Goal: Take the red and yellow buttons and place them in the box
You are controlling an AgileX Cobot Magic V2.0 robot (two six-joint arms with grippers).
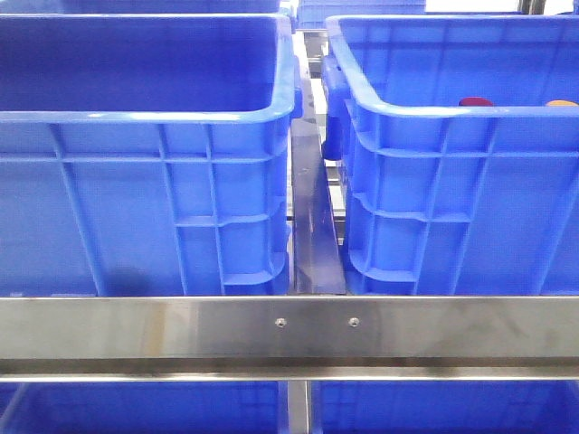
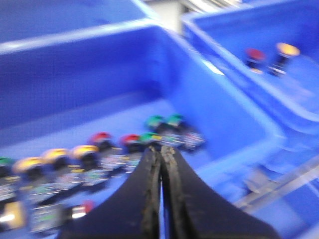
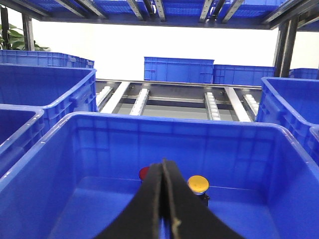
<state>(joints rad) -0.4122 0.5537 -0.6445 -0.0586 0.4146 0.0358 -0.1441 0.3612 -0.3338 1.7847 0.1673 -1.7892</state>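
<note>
A dark red button point(image 1: 476, 101) and an orange-yellow button point(image 1: 563, 104) stand inside the right blue box point(image 1: 452, 163), just showing over its rim. In the right wrist view the red button point(image 3: 144, 173) is partly hidden behind my shut, empty right gripper point(image 3: 163, 163), with the yellow button point(image 3: 198, 183) beside it on the box floor point(image 3: 89, 209). My left gripper point(image 2: 161, 149) is shut and empty above the left crate point(image 2: 89, 74), over a blurred row of red point(image 2: 101, 138), yellow point(image 2: 84, 151) and green buttons. Neither gripper shows in the front view.
The left crate point(image 1: 136, 181) stands beside the box, with a metal divider point(image 1: 315, 226) between them and a steel rail point(image 1: 289, 330) across the front. More blue crates point(image 3: 178, 69) and roller tracks point(image 3: 139, 99) lie behind. Shelf posts point(image 3: 286, 50) stand at the right.
</note>
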